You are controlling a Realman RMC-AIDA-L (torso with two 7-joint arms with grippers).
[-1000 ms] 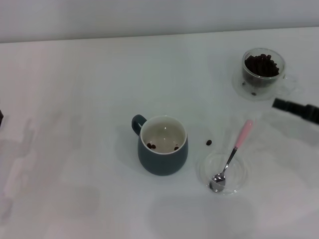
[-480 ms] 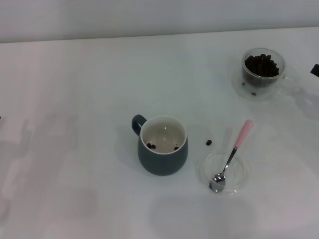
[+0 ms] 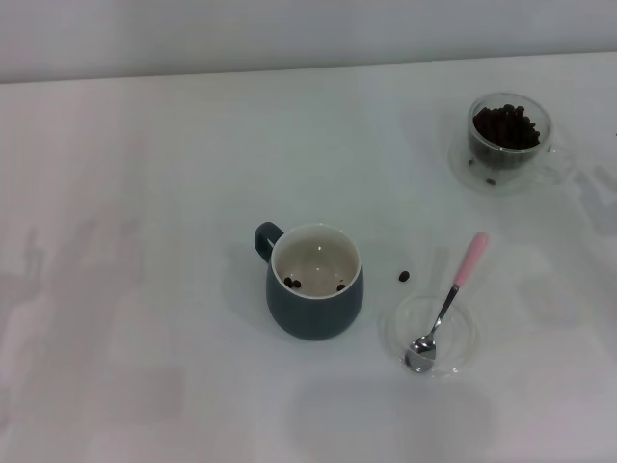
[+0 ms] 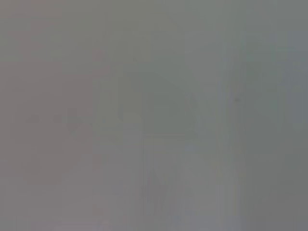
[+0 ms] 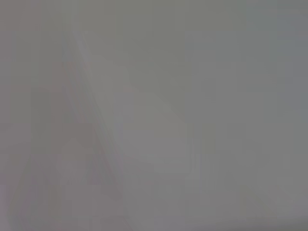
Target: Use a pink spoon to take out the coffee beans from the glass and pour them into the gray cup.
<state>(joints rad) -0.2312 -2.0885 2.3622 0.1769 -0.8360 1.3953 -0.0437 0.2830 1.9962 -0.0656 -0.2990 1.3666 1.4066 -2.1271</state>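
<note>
White desk (image 3: 145, 174) fills the head view, with neither robot hand anywhere in frame, so whether the left or right hand is open or closed cannot be told. Both wrist views show only a blank grey blur with nothing recognisable.

At centre frame stands the gray cup (image 3: 315, 282), upright, its loop handle toward the upper left; a few coffee beans (image 3: 292, 283) lie at the bottom of its cream interior. Just right of the cup, one loose bean (image 3: 404, 276) sits on the bare desk.

In the lower right, the pink spoon (image 3: 447, 303) rests with its metal bowl inside a shallow clear dish (image 3: 468, 340), the pink handle angled up and out over the rim toward the upper right. The dish's edges are faint against the pale surface.

In the upper right corner stands the glass (image 3: 509, 140), well apart from the cup and spoon, holding a dark heap of beans. Its clear handle, on the right side, is hard to make out, and a few dark specks low on the glass may be beans or reflections.
</note>
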